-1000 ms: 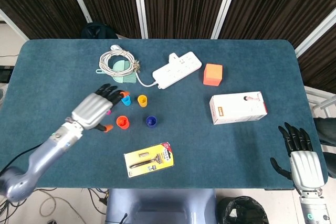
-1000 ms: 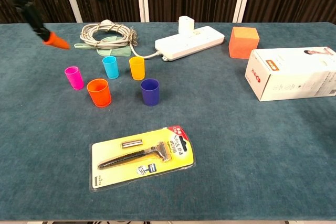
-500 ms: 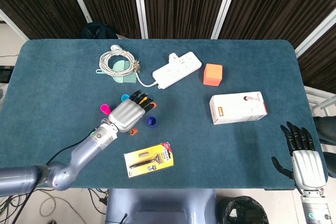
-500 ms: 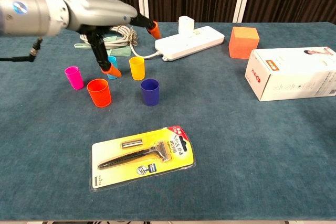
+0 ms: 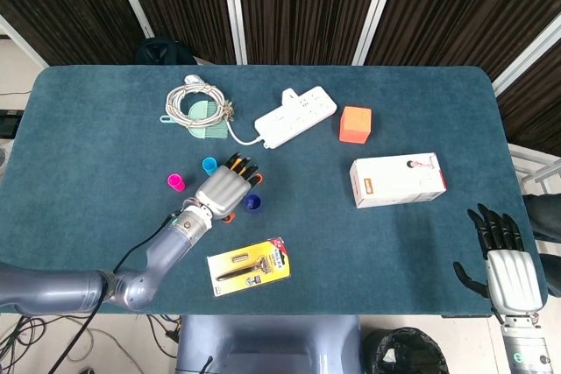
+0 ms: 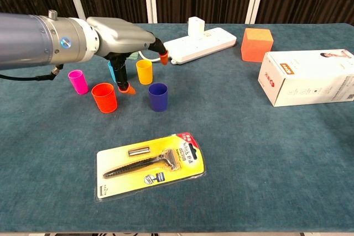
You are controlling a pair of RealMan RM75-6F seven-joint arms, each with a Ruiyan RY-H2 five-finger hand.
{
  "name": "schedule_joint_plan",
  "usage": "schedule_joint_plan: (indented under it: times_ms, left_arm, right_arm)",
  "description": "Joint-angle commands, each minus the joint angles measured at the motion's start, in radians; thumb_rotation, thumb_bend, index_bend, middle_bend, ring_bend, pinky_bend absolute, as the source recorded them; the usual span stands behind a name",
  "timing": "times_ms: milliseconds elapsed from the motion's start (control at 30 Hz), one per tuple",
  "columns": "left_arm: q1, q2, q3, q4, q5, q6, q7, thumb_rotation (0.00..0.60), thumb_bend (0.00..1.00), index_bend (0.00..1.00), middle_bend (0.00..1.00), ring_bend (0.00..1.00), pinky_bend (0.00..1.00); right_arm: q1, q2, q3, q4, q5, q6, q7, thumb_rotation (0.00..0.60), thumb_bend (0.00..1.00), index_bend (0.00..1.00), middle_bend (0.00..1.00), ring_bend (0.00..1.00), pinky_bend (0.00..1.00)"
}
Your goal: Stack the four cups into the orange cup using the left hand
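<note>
Left robot hand [image 6: 124, 40] open, fingers spread, holding nothing, poised over the cup cluster to pick one. Orange cup [image 6: 104, 97] stands empty on worktop [image 6: 265, 153]; yellow cup [image 6: 144, 72], blue cup [image 6: 158, 96], pink cup [image 6: 78, 81] unstacked nearby. Right robot hand [image 5: 510, 278] idle, open.

A lab-like room: blue-felt table [image 5: 105, 129], dark slatted wall [image 5: 307, 6], floor cables [image 5: 53, 339].

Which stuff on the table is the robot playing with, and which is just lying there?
For the job: orange cup, pink cup, light blue cup, yellow cup, dark blue cup, left hand.

Just lying about: razor pack, power strip, coiled cable, orange block, white box.
</note>
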Motion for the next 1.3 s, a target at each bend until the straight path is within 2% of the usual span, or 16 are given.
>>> schedule_joint_plan:
  times_ms: [33, 533, 967, 1300]
  left_arm:
    - [-0.008, -0.022, 0.009, 0.029, -0.005, -0.003, -0.008, 0.600, 0.19, 0.26, 0.10, 0.00, 0.00]
    - [-0.028, -0.113, 0.029, 0.146, 0.007, 0.006, -0.032, 0.600, 0.22, 0.31, 0.10, 0.00, 0.00]
    - [-0.037, -0.161, 0.038, 0.180, 0.049, 0.012, -0.049, 0.600, 0.25, 0.38, 0.12, 0.00, 0.00]
    - [-0.043, -0.169, 0.037, 0.184, 0.035, 0.033, -0.033, 0.600, 0.25, 0.38, 0.12, 0.00, 0.00]
  right_arm:
    - [0.001, -0.002, 0.000, 0.003, 0.002, -0.004, -0.002, 0.600, 0.34, 0.09, 0.04, 0.09, 0.04]
    - [0.001, -0.003, 0.007, 0.012, 0.016, -0.005, 0.003, 0.600, 0.34, 0.09, 0.04, 0.09, 0.04]
    - [-0.001, 0.002, 0.011, 0.014, 0.019, 0.001, 0.014, 0.600, 0.34, 0.09, 0.04, 0.09, 0.04]
    - [-0.001, 0.002, 0.011, 0.013, 0.020, 0.001, 0.015, 0.600, 0.34, 0.09, 0.04, 0.09, 0.04]
